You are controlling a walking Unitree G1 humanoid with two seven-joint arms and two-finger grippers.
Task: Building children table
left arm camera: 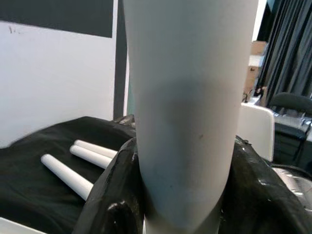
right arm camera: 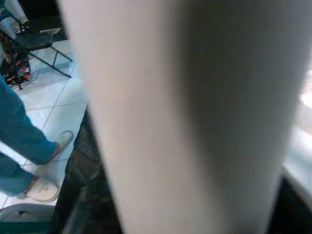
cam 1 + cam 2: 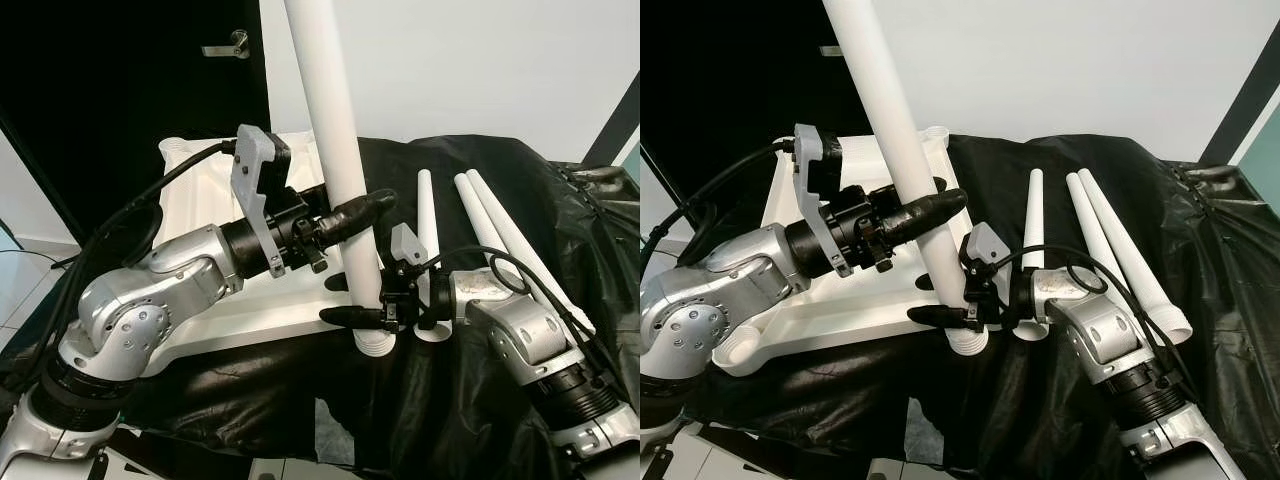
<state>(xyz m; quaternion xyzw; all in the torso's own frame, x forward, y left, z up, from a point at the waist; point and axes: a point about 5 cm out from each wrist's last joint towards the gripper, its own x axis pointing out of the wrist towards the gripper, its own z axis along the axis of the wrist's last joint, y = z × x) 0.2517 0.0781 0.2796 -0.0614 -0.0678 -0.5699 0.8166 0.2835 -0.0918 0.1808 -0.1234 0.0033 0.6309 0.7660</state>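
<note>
Both hands hold one white table leg almost upright beside the upturned white tabletop.

The left hand (image 3: 350,218) is closed around the middle of the held leg (image 3: 335,150), with its black fingers (image 1: 109,195) pressed on both sides of the tube. The right hand (image 3: 360,315) is closed on the same leg lower down, just above its ribbed end, which sits near the edge of the tabletop (image 3: 260,310). The leg leans a little and its top goes out of the head view. The tabletop lies upside down on a desk covered with a black cloth (image 3: 500,420). Three more white legs (image 3: 490,230) lie on the cloth, side by side, to the right of the held leg. In the right wrist view, a person's legs in blue trousers and light slippers (image 2: 44,187) stand on a tiled floor.
</note>
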